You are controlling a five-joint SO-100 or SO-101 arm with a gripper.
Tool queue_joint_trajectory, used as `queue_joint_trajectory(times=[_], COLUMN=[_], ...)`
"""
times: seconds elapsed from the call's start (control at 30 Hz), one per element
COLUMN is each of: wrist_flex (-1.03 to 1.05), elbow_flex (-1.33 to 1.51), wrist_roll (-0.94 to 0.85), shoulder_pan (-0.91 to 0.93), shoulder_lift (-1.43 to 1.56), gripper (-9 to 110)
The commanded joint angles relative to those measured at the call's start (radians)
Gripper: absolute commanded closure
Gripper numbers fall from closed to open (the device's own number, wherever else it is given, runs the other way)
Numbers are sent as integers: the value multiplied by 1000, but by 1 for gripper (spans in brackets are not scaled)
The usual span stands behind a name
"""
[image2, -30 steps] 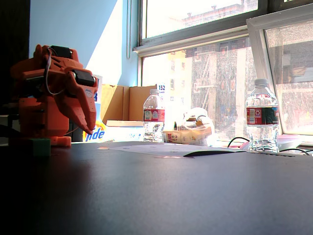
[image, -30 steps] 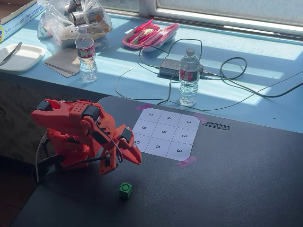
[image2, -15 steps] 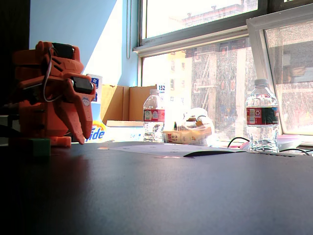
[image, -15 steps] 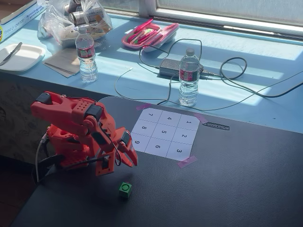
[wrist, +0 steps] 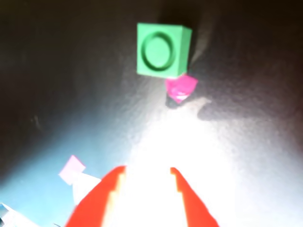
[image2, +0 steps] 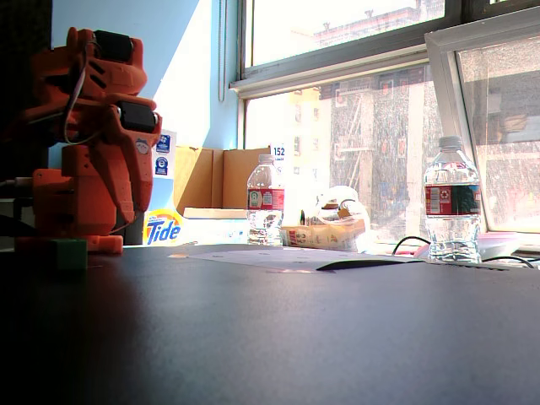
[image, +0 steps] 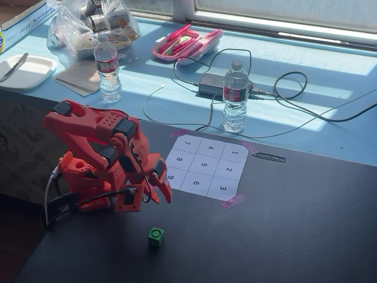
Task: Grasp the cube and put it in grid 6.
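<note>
Wrist view showed the red pincer (wrist: 147, 172) open and empty. Ahead, the green cube (wrist: 162, 50) sat apart on the dark table (wrist: 246, 142).

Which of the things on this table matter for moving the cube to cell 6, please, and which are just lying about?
Job: cube, cell 6 on the numbered sheet, gripper.

Lying about: two water bottles, pink pencil case, power adapter, white plate, plastic bag.
</note>
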Motion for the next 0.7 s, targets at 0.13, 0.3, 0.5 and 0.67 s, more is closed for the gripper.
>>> queue_joint_trajectory(times=[0.13, 0.3, 0.5, 0.67], wrist_flex=[-12, -41, -66, -67], elbow_flex=[-178, -225, -250, -261], wrist_roll=[-29, -46, -60, -64], shoulder_pan=[110, 163, 179, 179], shoulder_lift=[-213, -324, -417, -477], gripper=[82, 77, 73, 71])
